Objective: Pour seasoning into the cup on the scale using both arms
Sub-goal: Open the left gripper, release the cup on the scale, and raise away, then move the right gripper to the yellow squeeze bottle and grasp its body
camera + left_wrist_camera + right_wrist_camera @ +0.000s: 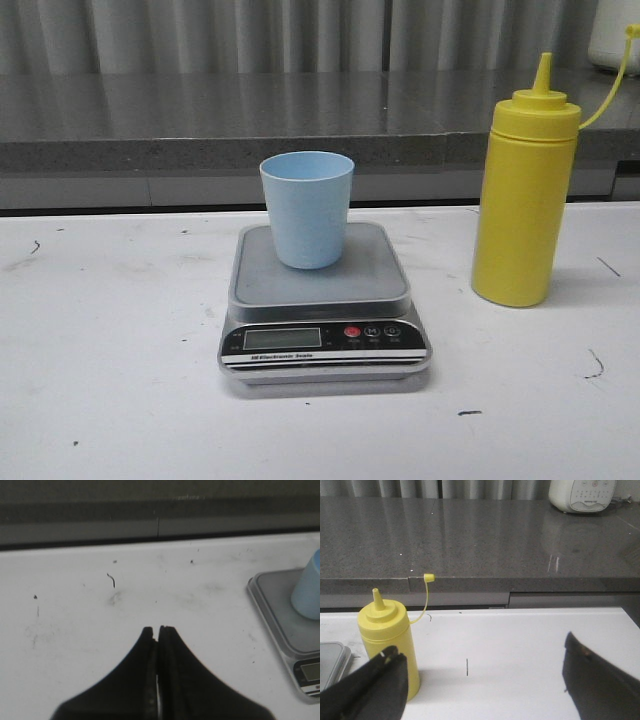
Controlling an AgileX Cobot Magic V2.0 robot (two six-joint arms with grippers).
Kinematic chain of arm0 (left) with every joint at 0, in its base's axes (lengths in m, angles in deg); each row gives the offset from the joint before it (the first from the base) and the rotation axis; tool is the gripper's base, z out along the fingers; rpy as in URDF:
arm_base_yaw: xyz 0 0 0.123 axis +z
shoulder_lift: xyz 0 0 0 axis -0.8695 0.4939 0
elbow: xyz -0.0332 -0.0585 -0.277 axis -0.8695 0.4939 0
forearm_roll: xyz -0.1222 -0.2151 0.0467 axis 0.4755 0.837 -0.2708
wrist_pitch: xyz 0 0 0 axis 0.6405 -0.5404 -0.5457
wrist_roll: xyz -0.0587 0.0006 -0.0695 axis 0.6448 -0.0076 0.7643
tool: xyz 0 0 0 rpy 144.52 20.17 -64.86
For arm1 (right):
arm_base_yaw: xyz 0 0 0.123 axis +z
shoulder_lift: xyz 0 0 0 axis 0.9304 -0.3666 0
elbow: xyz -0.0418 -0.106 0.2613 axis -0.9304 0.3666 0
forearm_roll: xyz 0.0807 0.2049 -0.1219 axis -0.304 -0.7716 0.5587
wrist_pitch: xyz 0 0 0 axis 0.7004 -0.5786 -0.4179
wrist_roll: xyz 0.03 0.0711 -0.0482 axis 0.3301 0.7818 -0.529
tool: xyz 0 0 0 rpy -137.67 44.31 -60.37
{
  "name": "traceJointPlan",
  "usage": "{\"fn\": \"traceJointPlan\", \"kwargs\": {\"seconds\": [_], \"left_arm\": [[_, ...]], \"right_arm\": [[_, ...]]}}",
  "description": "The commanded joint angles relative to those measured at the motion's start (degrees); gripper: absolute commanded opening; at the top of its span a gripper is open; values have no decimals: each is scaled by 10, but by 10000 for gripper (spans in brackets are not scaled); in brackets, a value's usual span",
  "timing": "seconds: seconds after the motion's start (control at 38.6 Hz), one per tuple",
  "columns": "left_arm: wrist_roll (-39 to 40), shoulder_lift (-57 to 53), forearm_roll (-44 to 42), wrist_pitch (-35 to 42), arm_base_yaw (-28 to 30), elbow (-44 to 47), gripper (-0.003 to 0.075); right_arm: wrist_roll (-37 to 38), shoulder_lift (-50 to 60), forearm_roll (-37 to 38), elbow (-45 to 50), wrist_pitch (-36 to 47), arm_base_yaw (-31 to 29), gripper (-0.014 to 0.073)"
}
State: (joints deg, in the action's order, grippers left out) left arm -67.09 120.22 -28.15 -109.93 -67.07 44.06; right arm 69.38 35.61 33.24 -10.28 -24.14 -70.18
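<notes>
Front view is showing you the cup (307,208) sitting upright on the scale (322,300), mid desk (110,380). Seasoning bottle (525,190) is standing upright to the right of the scale, apart from it, tip cap hanging off on its strap. Neither arm is appearing in that view. Your left pincer (157,630) is hovering over bare desk with its fingers pressed together, gripping nothing, scale off to one side. Your right pincer (482,665) is spread wide, one finger (375,685) sitting in front of the bottle; I can't tell whether it's touching.
</notes>
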Motion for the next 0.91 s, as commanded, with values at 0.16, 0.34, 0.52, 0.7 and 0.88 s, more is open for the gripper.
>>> {"fn": "traceJointPlan", "kwargs": {"seconds": [0.16,0.34,0.52,0.7,0.88], "left_arm": [[6,-257,10,16,1,66,-20],[6,-325,10,-26,1,80,-20],[6,-325,10,-16,1,80,-20],[6,-325,10,-16,1,80,-20],[6,-325,10,-16,1,80,-20]], "right_arm": [[-4,-16,5,-23,43,-3,641],[-4,-46,5,-23,43,-3,641],[-4,-89,0,-23,49,-3,641],[-4,-201,-42,-23,102,21,641],[-4,-326,-45,-23,227,90,641]]}}
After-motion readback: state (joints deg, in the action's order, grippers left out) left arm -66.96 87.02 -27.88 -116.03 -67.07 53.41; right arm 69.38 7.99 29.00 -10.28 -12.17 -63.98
